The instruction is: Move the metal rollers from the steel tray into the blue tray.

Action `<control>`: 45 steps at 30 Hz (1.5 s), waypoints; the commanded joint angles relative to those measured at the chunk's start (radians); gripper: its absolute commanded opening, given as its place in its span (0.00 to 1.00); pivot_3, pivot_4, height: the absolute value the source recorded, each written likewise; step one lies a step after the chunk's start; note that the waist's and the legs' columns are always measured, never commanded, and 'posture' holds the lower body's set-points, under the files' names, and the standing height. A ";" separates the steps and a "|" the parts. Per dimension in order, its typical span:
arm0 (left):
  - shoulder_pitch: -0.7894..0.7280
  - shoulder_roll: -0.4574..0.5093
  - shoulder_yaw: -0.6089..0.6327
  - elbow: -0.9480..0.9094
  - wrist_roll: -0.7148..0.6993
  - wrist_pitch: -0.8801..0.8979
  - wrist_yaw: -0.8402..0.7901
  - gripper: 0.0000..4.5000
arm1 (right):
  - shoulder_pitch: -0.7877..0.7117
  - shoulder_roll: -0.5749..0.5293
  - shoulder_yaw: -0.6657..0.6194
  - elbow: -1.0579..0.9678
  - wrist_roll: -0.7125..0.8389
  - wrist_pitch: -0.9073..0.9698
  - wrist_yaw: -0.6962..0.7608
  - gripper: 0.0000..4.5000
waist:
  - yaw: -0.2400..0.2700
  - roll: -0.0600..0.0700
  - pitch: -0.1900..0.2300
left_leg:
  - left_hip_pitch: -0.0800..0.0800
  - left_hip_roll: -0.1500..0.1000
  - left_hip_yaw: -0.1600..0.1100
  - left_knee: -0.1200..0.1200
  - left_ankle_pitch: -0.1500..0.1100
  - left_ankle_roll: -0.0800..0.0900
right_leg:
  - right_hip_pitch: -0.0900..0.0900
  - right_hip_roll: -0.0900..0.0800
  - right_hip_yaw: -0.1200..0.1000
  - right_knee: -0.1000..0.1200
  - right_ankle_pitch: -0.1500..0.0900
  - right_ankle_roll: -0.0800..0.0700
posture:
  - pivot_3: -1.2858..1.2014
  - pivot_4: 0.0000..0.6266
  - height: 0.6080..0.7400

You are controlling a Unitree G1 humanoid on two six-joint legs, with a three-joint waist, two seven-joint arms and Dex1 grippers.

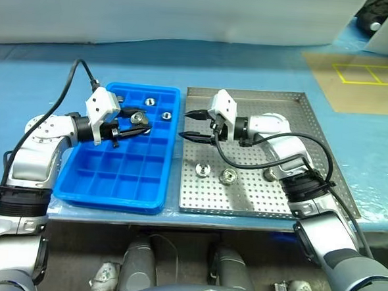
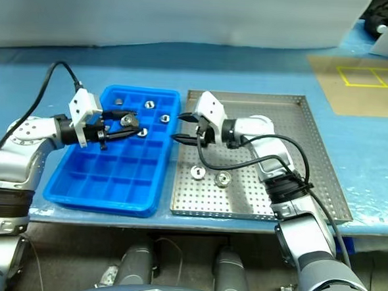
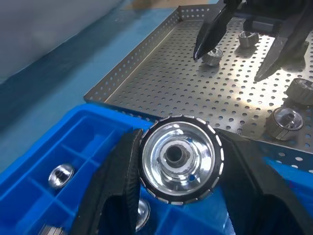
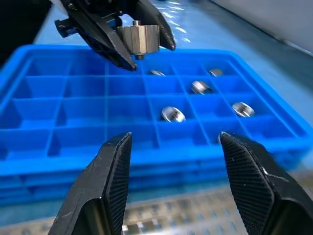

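My left gripper hovers over the far part of the blue tray, shut on a shiny metal roller with a centre hole. Several more rollers lie in the tray's far compartments. My right gripper stands open and empty above the left edge of the perforated steel tray, pointing at the blue tray. Three rollers rest on the steel tray's floor near its front: one, a second, and a third partly behind my right arm.
Both trays sit side by side on a blue-covered table, close to its front edge. A brown mat with yellow line markings lies at the far right. A pale wall or sheet runs along the back.
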 commanded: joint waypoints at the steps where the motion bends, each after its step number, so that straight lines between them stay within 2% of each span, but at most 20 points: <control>1: 0.086 0.064 0.113 -0.107 -0.036 0.051 0.063 0.42 | -0.082 0.061 0.016 0.097 -0.011 -0.095 0.057 0.66 | 0.006 0.000 0.000 | 0.000 0.000 0.000 0.000 0.000 -0.001 | 0.000 0.000 0.000 0.000 0.000 0.000 | 0.58 0.24 1.00; 5: 0.187 0.095 0.183 -0.099 -0.028 0.054 0.130 0.42 | -0.134 0.114 0.020 0.200 -0.035 -0.168 0.095 0.66 | 0.021 -0.001 0.000 | -0.002 0.000 -0.001 -0.002 0.001 -0.002 | -0.004 0.001 0.000 0.001 0.000 0.000 | 0.60 0.24 1.00; 11: 0.302 0.071 0.231 -0.077 -0.044 0.048 0.201 0.42 | -0.155 0.141 0.014 0.258 -0.050 -0.214 0.125 0.66 | 0.042 -0.002 0.000 | -0.005 0.001 -0.002 -0.003 0.002 -0.003 | -0.007 0.002 -0.001 0.000 0.000 0.000 | 0.61 0.24 1.00; 21: 0.410 0.087 0.194 -0.054 -0.015 -0.004 0.205 0.42 | -0.128 0.121 0.005 0.227 -0.060 -0.201 0.130 0.66 | 0.055 -0.002 0.000 | -0.004 0.002 -0.002 -0.003 0.002 -0.004 | -0.007 0.004 -0.001 0.002 0.000 0.000 | 0.59 0.24 1.00; 29: 0.386 0.082 0.155 0.016 0.009 -0.060 0.213 0.42 | -0.110 0.105 0.004 0.181 -0.049 -0.172 0.145 0.66 | 0.054 -0.003 0.000 | -0.004 0.003 -0.003 -0.003 0.003 -0.005 | -0.007 0.004 -0.001 0.004 0.000 0.000 | 0.59 0.24 1.00; 35: 0.366 0.094 0.122 0.028 0.022 -0.041 0.226 0.86 | -0.105 0.100 0.001 0.172 -0.056 -0.166 0.135 0.66 | 0.054 -0.003 0.000 | -0.003 0.003 -0.003 -0.003 0.004 -0.006 | -0.008 0.004 -0.001 0.006 0.000 0.000 | 0.58 0.24 1.00; 40: 0.339 0.126 0.126 0.020 0.007 -0.030 0.199 0.86 | -0.099 0.092 -0.003 0.159 -0.052 -0.160 0.126 0.66 | 0.053 -0.003 0.000 | -0.003 0.003 -0.003 -0.003 0.004 -0.007 | -0.008 0.004 0.000 0.008 0.000 0.000 | 0.58 0.24 1.00; 45: 0.254 0.109 0.090 -0.052 -0.053 0.015 0.168 0.86 | -0.087 0.073 -0.007 0.134 -0.050 -0.148 0.122 0.66 | 0.055 -0.003 0.000 | -0.003 0.003 -0.003 -0.002 0.005 -0.008 | -0.008 0.004 0.000 0.009 0.000 0.000 | 0.56 0.24 1.00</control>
